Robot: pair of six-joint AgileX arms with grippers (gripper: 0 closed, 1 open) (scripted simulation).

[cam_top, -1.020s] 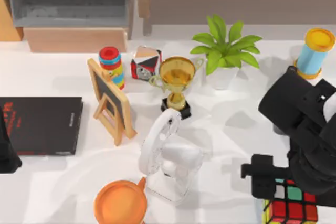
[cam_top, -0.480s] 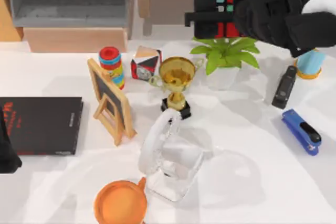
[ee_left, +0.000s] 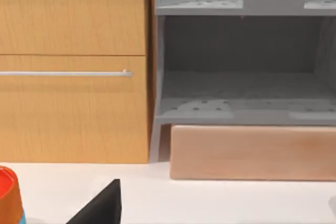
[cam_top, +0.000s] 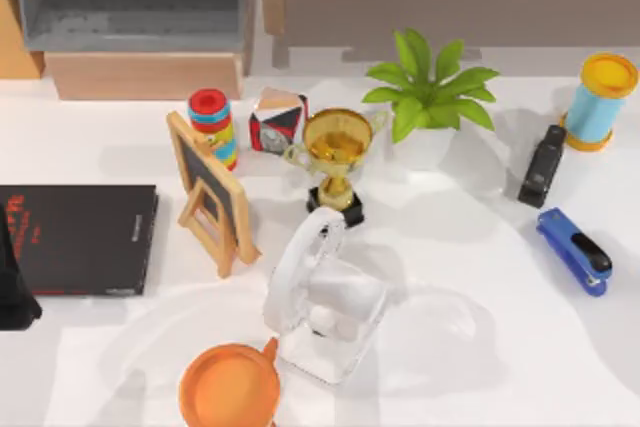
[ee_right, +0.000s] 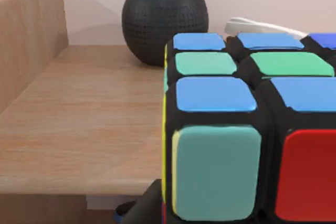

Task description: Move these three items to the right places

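A Rubik's cube (ee_right: pixel 247 129) sits very close in the right wrist view, level with a wooden shelf board (ee_right: pixel 79 129) that carries a round black speaker (ee_right: pixel 164 19). One dark finger (ee_right: pixel 143 209) of my right gripper shows at the cube's lower edge, and the gripper is shut on the cube. A blue stapler (cam_top: pixel 575 250) and a black stapler (cam_top: pixel 542 165) lie on the table's right side. My left arm (cam_top: pixel 10 292) is parked at the table's left edge.
On the table stand a gold trophy (cam_top: pixel 335 157), potted plant (cam_top: pixel 428 97), white fan (cam_top: pixel 320 297), orange cup (cam_top: pixel 230 387), small blackboard (cam_top: pixel 212 192), black book (cam_top: pixel 75 237), ring toy (cam_top: pixel 212 122) and blue tube (cam_top: pixel 600 102). A grey cabinet (cam_top: pixel 130 2) stands behind.
My right arm carried the Rubik's cube from the table's front right up to the back shelf and out of the top view, uncovering the two staplers. The left arm stayed put.
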